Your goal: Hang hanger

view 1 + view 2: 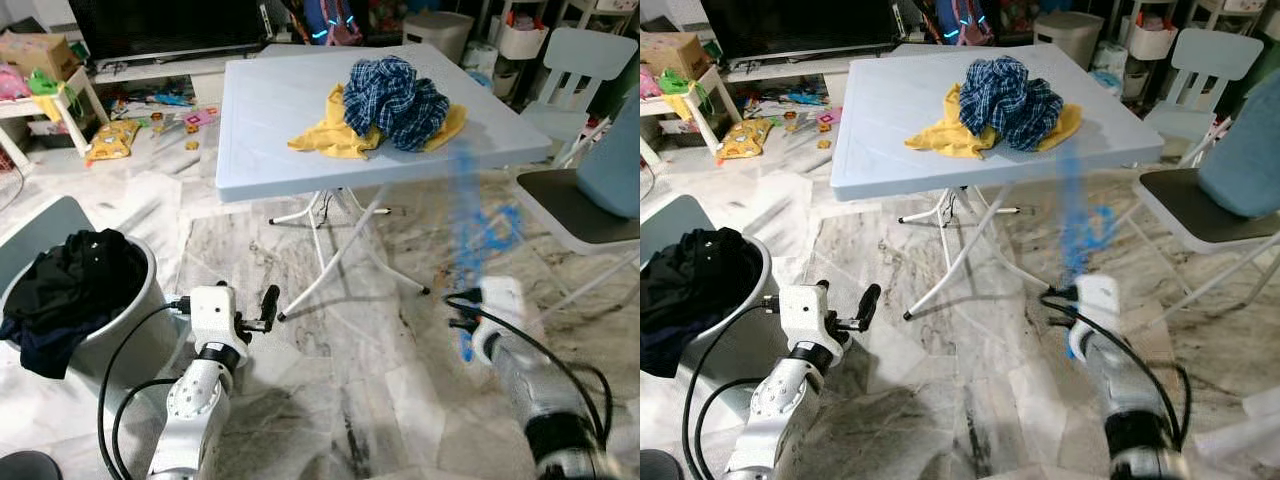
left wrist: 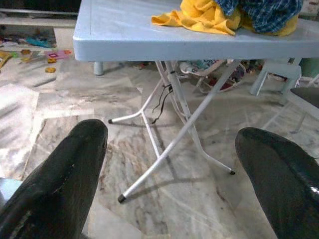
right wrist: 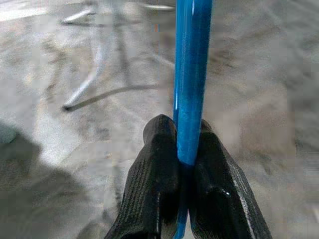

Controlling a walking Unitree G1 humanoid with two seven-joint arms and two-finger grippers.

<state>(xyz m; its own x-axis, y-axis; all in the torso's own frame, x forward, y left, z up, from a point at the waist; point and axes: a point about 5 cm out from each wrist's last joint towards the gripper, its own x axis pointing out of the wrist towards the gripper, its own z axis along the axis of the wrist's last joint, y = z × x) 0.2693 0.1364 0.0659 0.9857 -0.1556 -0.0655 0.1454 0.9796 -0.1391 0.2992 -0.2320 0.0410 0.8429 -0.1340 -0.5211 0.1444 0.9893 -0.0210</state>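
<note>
My right claw (image 3: 184, 159) grips a blue hanger (image 3: 192, 74), held low beside the table (image 1: 270, 130). My left claw (image 2: 174, 174) is open and empty. Hanging is, I judge, still undone; I see no rail.

A pale blue folding table (image 1: 270, 120) stands on the marble floor (image 1: 380, 380), bearing a yellow cloth (image 1: 335, 135) under a crumpled plaid shirt (image 1: 395, 100).
</note>
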